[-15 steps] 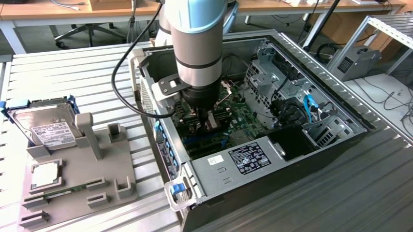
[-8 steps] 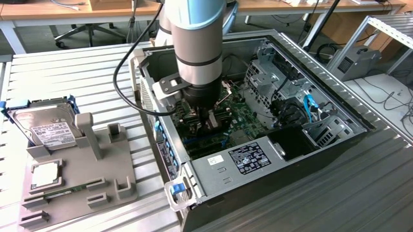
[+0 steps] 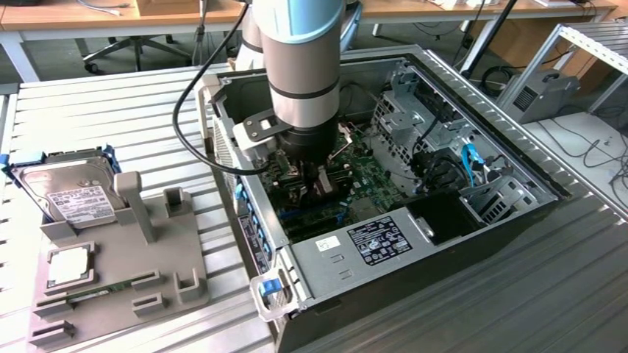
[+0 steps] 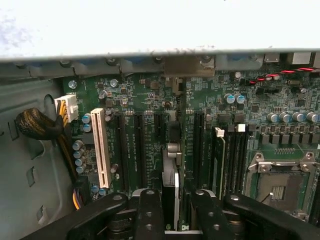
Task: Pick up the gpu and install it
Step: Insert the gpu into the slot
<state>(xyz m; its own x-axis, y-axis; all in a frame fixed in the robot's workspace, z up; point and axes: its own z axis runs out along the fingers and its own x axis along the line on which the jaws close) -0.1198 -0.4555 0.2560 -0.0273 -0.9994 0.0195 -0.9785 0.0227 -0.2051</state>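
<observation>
A workshop with wooden benches and office chairs lies behind a ribbed metal desk (image 3: 118,110), on which an open computer case (image 3: 510,220) lies on its side with the motherboard (image 4: 145,95) facing up. Toward the exterior view's left sits a grey holder tray (image 3: 128,294) carrying a silver hard drive (image 3: 69,195) and a narrow green memory stick (image 3: 93,290). The robot arm (image 3: 302,66) reaches straight down into the case. Its gripper (image 4: 176,212) is closed on the gpu (image 4: 171,187), fingers (image 4: 150,215) pressing on both flat faces. The card stands on edge, seen edge-on in the wrist view, its long axis running parallel to the black expansion slots (image 4: 137,150), to the right of the white slot (image 4: 100,147).
</observation>
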